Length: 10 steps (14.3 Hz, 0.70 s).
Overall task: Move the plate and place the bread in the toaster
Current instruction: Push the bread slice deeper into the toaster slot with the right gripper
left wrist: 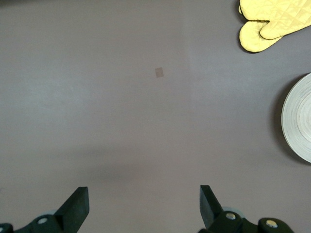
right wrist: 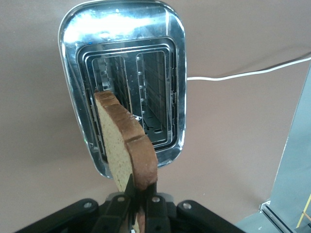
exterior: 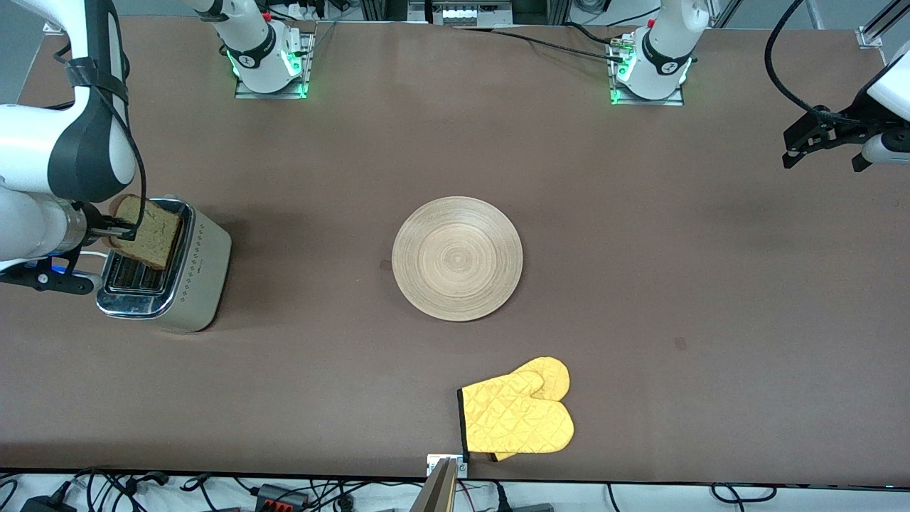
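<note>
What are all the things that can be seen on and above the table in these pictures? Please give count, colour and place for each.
plate: one, light wood with ring grain, lying bare at the middle of the table.
toaster: one, chrome top and beige sides, at the right arm's end of the table; both slots look bare.
bread: one slice, pale with brown crust, held on edge over the toaster, not yet in a slot.
oven mitts: two, yellow, overlapping, nearer the front camera than the plate.
cord: one, white, running from the toaster.
right gripper: shut on the bread, over the toaster.
left gripper: open, holding nothing, waiting over bare table at the left arm's end.
</note>
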### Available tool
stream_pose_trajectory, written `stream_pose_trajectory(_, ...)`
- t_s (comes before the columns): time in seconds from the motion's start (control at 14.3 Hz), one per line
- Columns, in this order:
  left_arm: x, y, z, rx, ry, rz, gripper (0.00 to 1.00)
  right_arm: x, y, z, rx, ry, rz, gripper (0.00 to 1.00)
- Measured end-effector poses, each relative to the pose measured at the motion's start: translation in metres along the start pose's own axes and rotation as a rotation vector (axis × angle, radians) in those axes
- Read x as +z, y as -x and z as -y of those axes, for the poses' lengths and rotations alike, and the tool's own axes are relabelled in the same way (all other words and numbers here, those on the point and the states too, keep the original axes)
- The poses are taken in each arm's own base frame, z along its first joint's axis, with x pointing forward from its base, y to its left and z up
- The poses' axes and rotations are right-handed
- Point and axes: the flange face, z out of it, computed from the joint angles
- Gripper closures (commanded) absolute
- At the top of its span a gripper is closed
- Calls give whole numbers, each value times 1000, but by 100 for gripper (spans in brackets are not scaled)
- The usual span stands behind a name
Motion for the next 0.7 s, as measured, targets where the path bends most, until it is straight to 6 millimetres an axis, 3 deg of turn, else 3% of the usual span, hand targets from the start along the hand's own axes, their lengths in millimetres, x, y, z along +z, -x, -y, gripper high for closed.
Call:
stream_pose_trajectory(0.35, 2, -1, -5, 10, 0, 4, 0, 0, 1, -2, -5, 21, 7, 100)
stream_pose_trajectory(0.7, 18, -9, -8, 16, 0, 31, 0, 3, -1, 1, -9, 24, 4, 100)
